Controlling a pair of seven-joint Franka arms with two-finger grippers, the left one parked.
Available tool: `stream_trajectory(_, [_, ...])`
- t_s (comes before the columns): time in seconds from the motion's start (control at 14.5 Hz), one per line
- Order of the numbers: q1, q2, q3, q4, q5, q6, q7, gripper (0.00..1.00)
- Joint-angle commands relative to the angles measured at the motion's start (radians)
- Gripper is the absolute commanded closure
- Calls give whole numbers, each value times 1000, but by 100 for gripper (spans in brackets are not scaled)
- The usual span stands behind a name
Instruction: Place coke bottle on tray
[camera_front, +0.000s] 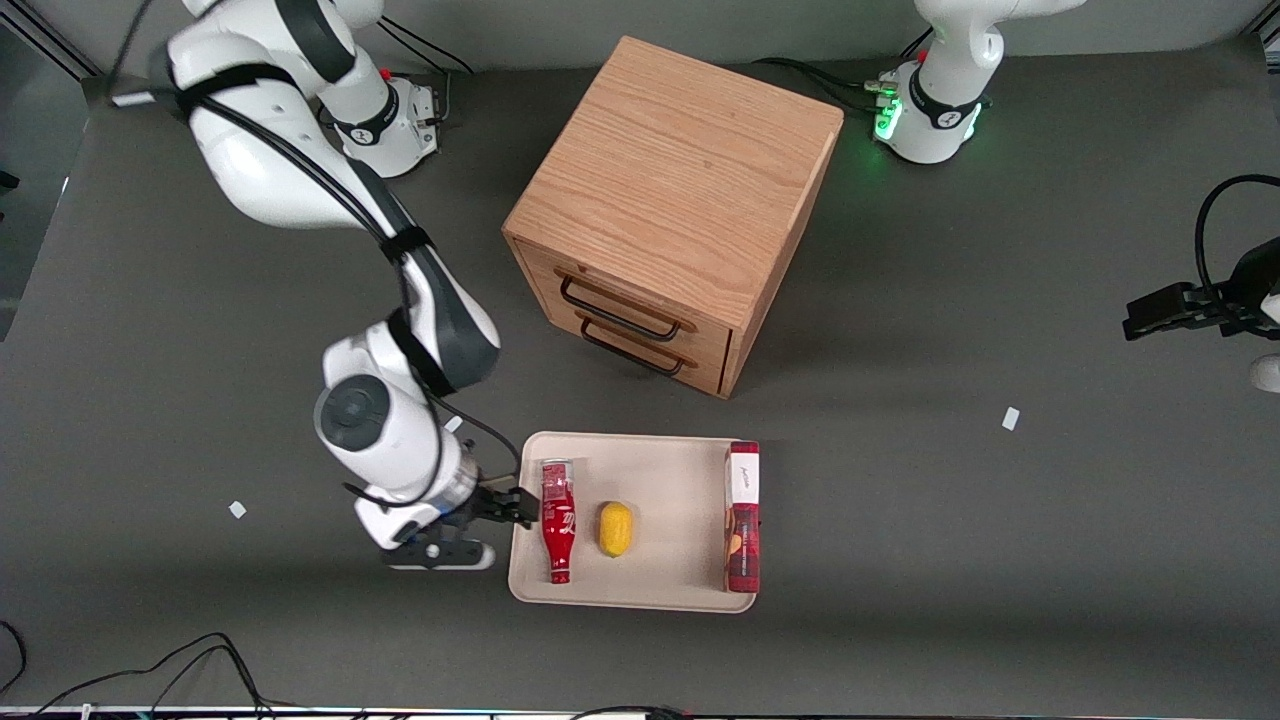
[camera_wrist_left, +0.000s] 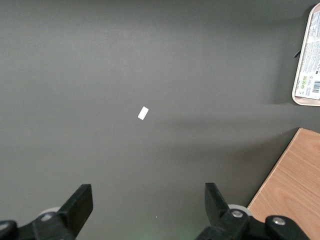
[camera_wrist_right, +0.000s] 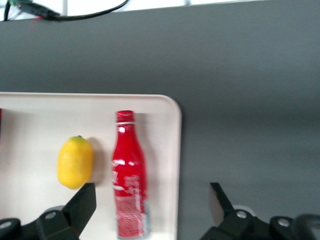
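The coke bottle (camera_front: 557, 522) lies on its side in the cream tray (camera_front: 670, 470), near the tray's end toward the working arm, its cap pointing to the front camera. It also shows in the right wrist view (camera_wrist_right: 129, 172), lying inside the tray's rim (camera_wrist_right: 175, 165). My right gripper (camera_front: 520, 505) is open and empty, high above the tray's edge beside the bottle's silver base. In the wrist view the gripper (camera_wrist_right: 152, 207) has its fingers wide apart, and the bottle lies free between them.
A yellow lemon (camera_front: 615, 528) lies in the tray beside the bottle. A red box with a white end (camera_front: 742, 515) lies along the tray's other end. A wooden drawer cabinet (camera_front: 675, 210) stands farther from the front camera than the tray.
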Motion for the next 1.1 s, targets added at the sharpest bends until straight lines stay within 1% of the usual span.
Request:
stream_trajectory(0.0, [-17, -302, -64, -366, 21, 13, -48, 0])
stream_trajectory(0.14, [-28, -461, -113, -532, 68, 8, -114, 0])
stream_trajectory(0.28, [-28, -612, -159, -670, 73, -2, -151, 0])
stream_trajectory(0.48, [-28, -771, -228, -773, 73, -106, -179, 0])
stream_trajectory(0.62, [-35, -860, -246, -806, 73, -189, -185, 0])
stream_trajectory(0.76, [-42, -925, -291, -797, 73, -315, -249, 0])
stream_trajectory(0.9, [-43, -988, -299, -798, 69, -379, -259, 0])
stream_trajectory(1.03, [-40, -1007, -302, -783, 56, -413, -260, 0])
